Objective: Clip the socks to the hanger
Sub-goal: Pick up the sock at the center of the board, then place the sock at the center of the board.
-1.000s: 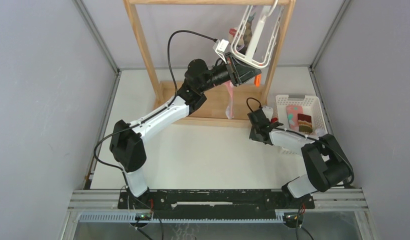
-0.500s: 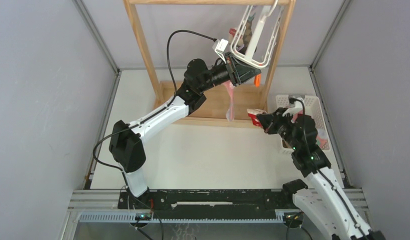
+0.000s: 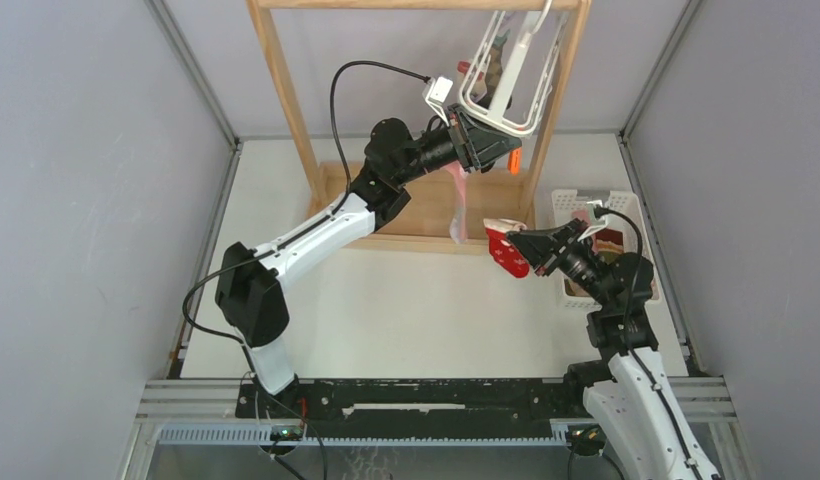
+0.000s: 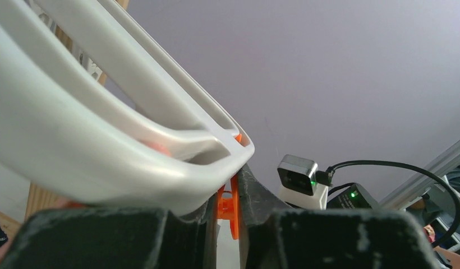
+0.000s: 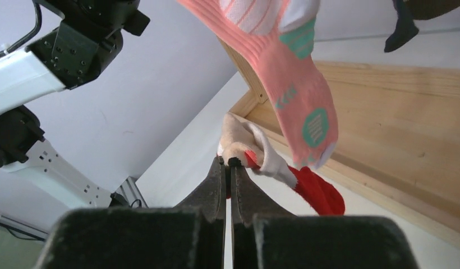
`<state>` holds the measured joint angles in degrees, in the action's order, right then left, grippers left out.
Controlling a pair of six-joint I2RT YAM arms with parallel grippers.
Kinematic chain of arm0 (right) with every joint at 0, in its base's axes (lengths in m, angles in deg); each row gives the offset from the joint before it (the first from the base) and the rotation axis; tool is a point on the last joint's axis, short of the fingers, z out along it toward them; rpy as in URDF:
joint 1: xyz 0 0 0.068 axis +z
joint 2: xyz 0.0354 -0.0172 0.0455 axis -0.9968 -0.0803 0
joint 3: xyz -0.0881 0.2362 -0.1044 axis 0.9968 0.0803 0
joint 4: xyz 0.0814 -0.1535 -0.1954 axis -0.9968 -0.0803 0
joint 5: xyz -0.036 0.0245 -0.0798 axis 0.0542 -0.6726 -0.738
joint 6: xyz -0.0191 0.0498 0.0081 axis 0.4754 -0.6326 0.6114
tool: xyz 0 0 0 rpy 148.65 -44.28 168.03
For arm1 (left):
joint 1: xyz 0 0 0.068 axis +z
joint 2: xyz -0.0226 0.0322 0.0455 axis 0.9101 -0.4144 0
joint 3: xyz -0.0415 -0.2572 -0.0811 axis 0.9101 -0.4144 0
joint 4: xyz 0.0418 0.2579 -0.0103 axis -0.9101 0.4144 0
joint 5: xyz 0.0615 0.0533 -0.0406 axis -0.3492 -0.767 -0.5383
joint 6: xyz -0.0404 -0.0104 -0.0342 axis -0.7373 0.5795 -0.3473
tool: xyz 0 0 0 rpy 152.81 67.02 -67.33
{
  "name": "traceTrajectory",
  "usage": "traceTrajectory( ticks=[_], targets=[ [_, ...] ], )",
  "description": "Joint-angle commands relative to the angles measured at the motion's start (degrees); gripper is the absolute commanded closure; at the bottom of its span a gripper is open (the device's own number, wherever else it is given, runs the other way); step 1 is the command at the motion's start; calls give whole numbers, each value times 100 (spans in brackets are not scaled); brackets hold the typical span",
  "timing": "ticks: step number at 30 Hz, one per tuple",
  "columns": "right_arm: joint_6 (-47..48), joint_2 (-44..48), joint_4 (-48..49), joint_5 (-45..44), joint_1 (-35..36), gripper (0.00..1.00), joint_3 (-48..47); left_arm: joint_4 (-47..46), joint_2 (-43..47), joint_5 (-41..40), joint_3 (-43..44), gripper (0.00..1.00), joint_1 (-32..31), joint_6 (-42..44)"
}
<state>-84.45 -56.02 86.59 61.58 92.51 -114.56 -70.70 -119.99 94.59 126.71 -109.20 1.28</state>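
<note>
Item 1. Left gripper [image 4: 226,193]: fingers clamped on an orange clip [image 4: 228,206] at the hanger's corner. The left wrist view shows the clip between the pads; the overhead view also shows it, just below the gripper [image 3: 496,150] meeting the frame's lower edge

Item 2. Hanger [image 3: 508,122]: white plastic frame, hooked on the wooden rack's [image 3: 284,92] top bar at its right end, tilted. In the left wrist view its rails [image 4: 104,140] sweep up and left from the fingers

Item 3. Right gripper [image 5: 228,163]: fingers pinched tight on the red sock [image 5: 318,191]. The right wrist view shows the grip is on the cream cuff; the overhead view shows the gripper [image 3: 523,241] and sock [image 3: 506,252] in the air in front of the rack's base, right of centre

Item 4. Pink sock [image 5: 298,92]: teal dots, hanging inside the rack below the hanger, its toe just beside the red sock in the right wrist view; overhead it is a thin pink strip [image 3: 458,205]

Item 5. Dark sock [image 5: 400,27]: only a tip shows, right wrist view, above the rack's base board

Item 6. White basket [image 3: 576,198]: to the right of the rack, partly behind the right arm
</note>
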Motion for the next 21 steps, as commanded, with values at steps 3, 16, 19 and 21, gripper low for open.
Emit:
traceTrajectory(
  ticks=[3, 16, 19, 21],
  targets=[
    [197, -924, -1043, 17, -52, 100, -644, -3, 236, 386, -97, 100, -30, -237],
    [-770, -1827, -1506, -256, 646, 100, 582, -70, 174, 417, -110, 100, -27, -264],
    [-755, -1864, -1799, -390, 1018, 100, 740, -149, 153, 432, -138, 100, -30, -336],
    [-820, -1881, -1805, -565, 1286, 100, 933, -193, 147, 430, -170, 100, -31, -369]
  ],
)
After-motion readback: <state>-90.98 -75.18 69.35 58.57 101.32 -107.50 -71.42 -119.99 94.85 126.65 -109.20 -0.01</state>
